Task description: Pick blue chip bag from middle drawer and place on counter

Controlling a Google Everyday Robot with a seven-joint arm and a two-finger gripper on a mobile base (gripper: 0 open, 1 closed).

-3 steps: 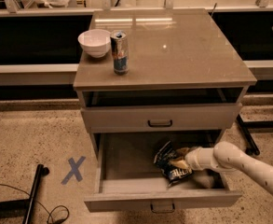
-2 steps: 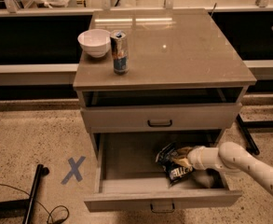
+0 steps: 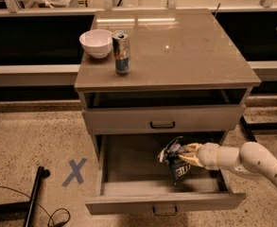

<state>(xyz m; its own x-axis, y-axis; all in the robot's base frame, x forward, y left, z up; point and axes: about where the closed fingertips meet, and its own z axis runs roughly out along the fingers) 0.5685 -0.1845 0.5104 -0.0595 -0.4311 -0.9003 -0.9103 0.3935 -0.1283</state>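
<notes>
Grey counter (image 3: 190, 51); tool (image 3: 182, 153), bag (image 3: 177, 168) inside drawer (image 3: 128, 162)

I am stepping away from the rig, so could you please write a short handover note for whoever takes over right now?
The gripper is inside the open middle drawer, toward its right, shut on the top of the blue chip bag.
The bag hangs from the grip over the drawer tray; whether it touches the floor is unclear.
The counter holds a white bowl and a drink can near its left edge.
Done: drawer open, bag grasped.
Left: lift the bag out, set it on the counter and release.
</notes>
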